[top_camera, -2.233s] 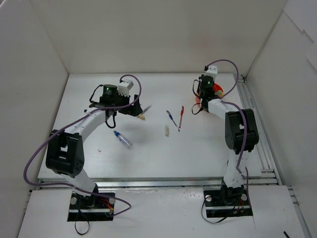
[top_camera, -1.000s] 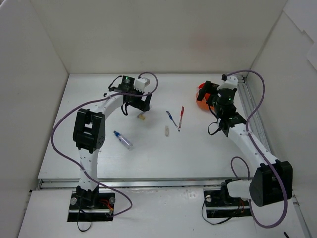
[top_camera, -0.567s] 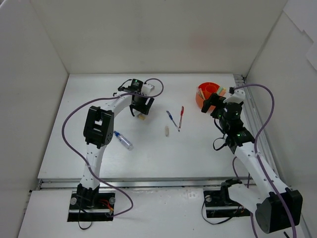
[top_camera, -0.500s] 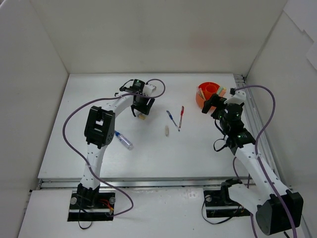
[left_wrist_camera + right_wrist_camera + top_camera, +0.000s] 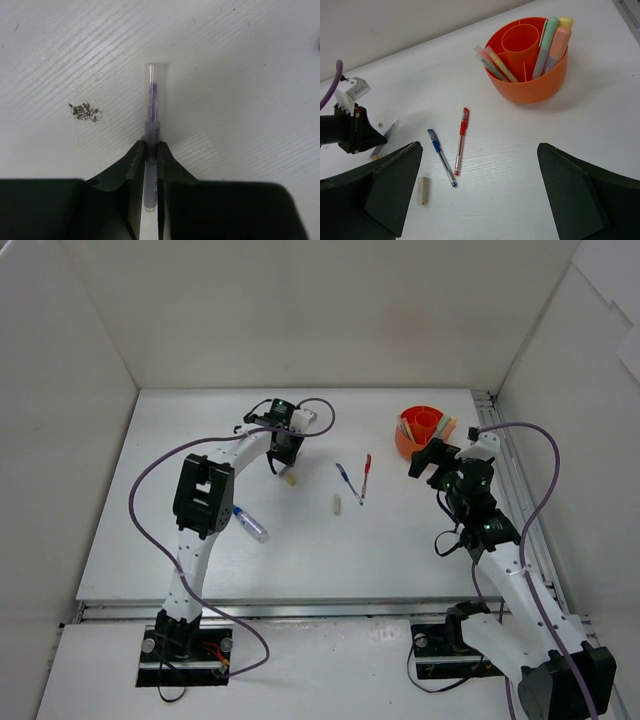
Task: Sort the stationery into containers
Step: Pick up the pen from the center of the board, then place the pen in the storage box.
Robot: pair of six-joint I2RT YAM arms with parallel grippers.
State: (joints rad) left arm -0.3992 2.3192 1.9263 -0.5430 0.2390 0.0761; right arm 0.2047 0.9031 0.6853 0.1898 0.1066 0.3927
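My left gripper is shut on a clear pen with purple ink that lies on the table, its jaws pinching the barrel near its middle. The orange pot stands at the back right and holds green, yellow and orange highlighters and clear pens. My right gripper hovers open and empty just in front of the pot. On the table between the arms lie a blue pen, a red pen and a beige stub.
A second beige stub lies just in front of the left gripper. A blue-capped clear tube lies beside the left arm. White walls enclose the table on three sides, and a metal rail runs along the right edge.
The left gripper reached the clear pen and closed on it. The right arm drew back from the pot toward the near side, its gripper now open.
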